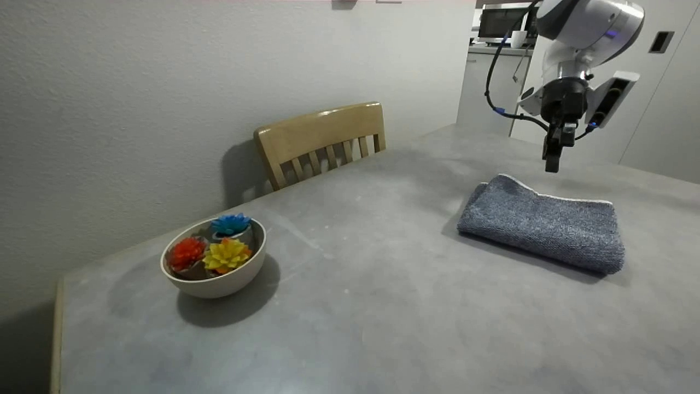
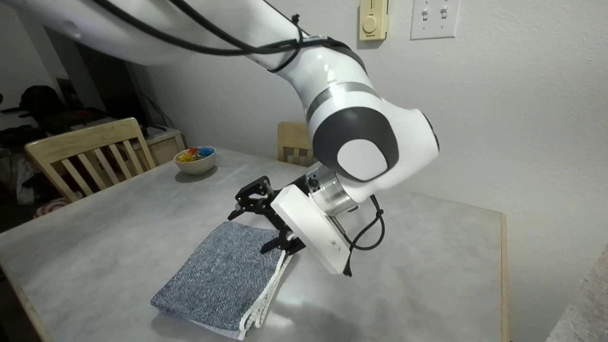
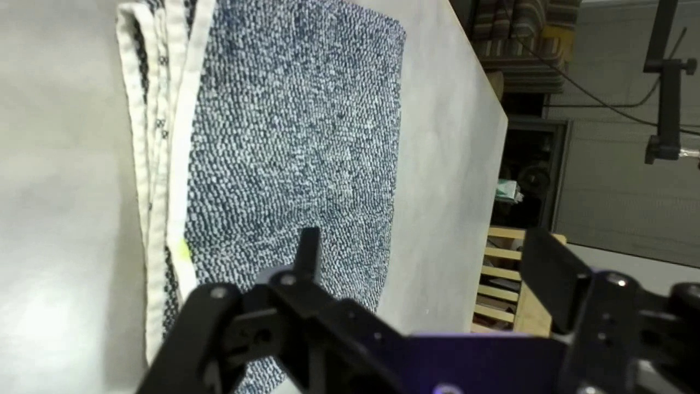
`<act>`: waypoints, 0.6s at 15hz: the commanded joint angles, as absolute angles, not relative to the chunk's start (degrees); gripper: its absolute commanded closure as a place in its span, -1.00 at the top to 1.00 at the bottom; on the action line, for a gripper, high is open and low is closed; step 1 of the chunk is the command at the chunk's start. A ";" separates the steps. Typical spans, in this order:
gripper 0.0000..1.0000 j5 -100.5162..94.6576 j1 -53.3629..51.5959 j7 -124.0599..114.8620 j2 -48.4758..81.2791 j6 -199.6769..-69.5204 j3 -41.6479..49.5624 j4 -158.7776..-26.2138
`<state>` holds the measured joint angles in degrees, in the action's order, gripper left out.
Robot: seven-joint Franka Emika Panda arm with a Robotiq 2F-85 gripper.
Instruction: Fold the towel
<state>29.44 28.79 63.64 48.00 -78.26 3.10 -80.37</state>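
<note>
The blue-grey towel (image 1: 538,232) lies on the table in layers, with white hemmed edges stacked along one side. It also shows in an exterior view (image 2: 221,278) and in the wrist view (image 3: 301,126). No navy stripes show on its visible faces. My gripper (image 2: 248,233) is open and empty, above the end of the towel toward the bowl in that view. In an exterior view the gripper (image 1: 552,164) appears edge-on, raised above the table. In the wrist view the gripper's fingers (image 3: 423,241) are wide apart, one over the towel and one past the table's edge.
A white bowl (image 1: 219,285) with red, yellow and blue artificial flowers stands on the grey table (image 1: 355,339). The bowl also shows in an exterior view (image 2: 195,166). Wooden chairs (image 1: 322,128) (image 2: 90,137) stand at the table's edges. A wall (image 1: 164,109) runs along one side.
</note>
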 commanded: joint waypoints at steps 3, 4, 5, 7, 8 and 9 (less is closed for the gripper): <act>1.00 21.03 19.62 54.66 30.11 -87.41 4.99 -98.05; 1.00 19.57 18.00 51.91 27.23 -88.57 4.97 -100.51; 1.00 18.15 16.43 49.05 24.26 -89.83 4.86 -103.09; 1.00 15.08 13.29 43.12 18.26 -92.44 4.45 -108.32; 1.00 13.33 11.66 40.09 15.25 -93.94 4.17 -111.15; 1.00 11.76 10.40 37.38 13.11 -94.88 3.90 -112.88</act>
